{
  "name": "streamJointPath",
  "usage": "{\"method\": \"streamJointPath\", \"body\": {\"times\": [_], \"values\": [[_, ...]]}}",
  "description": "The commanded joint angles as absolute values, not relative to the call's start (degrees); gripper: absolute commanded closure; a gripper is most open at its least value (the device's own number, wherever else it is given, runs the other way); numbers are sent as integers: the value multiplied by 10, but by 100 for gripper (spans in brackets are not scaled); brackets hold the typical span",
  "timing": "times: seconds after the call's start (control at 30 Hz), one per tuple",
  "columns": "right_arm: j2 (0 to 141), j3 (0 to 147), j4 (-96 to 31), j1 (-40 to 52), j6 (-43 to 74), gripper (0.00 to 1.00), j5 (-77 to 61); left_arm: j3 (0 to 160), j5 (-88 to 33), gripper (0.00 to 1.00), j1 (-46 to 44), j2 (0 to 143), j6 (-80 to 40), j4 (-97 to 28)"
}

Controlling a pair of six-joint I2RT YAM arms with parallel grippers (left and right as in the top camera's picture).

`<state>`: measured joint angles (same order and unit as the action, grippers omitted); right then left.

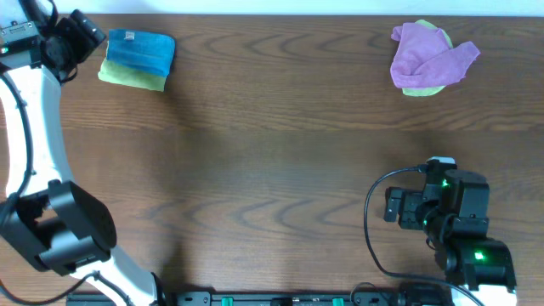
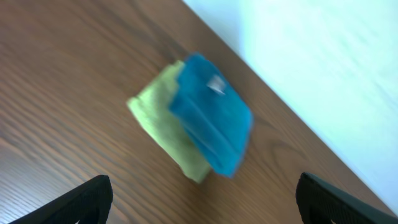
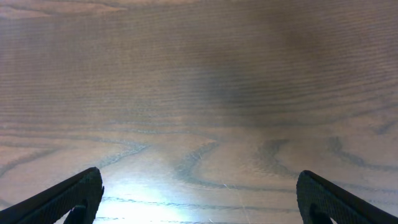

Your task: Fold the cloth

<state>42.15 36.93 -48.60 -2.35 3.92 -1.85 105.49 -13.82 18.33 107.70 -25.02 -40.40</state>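
Black left gripper [image 1: 92,38], far-L rear corner of table [image 1: 255,170]: jaws apart, nothing held, tips just L of the cloth stack, not touching.

Blue cloth [image 1: 140,53], rear L, near back edge: folded rectangle, long axis approx. L–R in overhead, slightly tilted; small pale tag at its rear-L corner. L wrist view is blurred and shows it as a diagonal, upper L to lower R.

Yellow-green cloth [image 1: 127,78]: flat under the blue one, showing along front and L edges.

Purple cloth [image 1: 429,55], rear R: crumpled, unfolded, one flap pointing R.

Green cloth [image 1: 422,90]: under the purple, only its front and rear edges visible.

Right gripper [image 3: 199,202], front R: jaws wide, empty, over bare wood, well apart from both stacks.
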Motion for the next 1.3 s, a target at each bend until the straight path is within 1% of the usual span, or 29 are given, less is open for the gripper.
{"method": "streamJointPath", "body": {"times": [0.0, 0.3, 0.47, 0.6, 0.77, 1.0, 1.13, 1.27], "values": [[420, 367, -486, -28, 47, 1, -15, 1067, -183, 5, 160, 1049, -238, -416], [420, 367, -486, -28, 47, 1, -15, 1067, -165, 5, 109, 1027, -237, -444], [420, 367, -486, -28, 47, 1, -15, 1067, -173, 4, 92, 1027, -219, -521], [420, 367, -486, -28, 47, 1, -15, 1066, -134, 4, 54, 1027, -198, -570], [420, 367, -486, -28, 47, 1, -15, 1058, -63, 5, -14, 1027, -188, -592], [420, 367, -486, -28, 47, 1, -15, 1009, 26, 5, -109, 1003, -188, -529], [420, 367, -486, -28, 47, 1, -15, 897, 66, 5, -146, 941, -188, -413], [420, 367, -486, -28, 47, 1, -15, 771, 66, 5, -150, 867, -188, -311]]}}
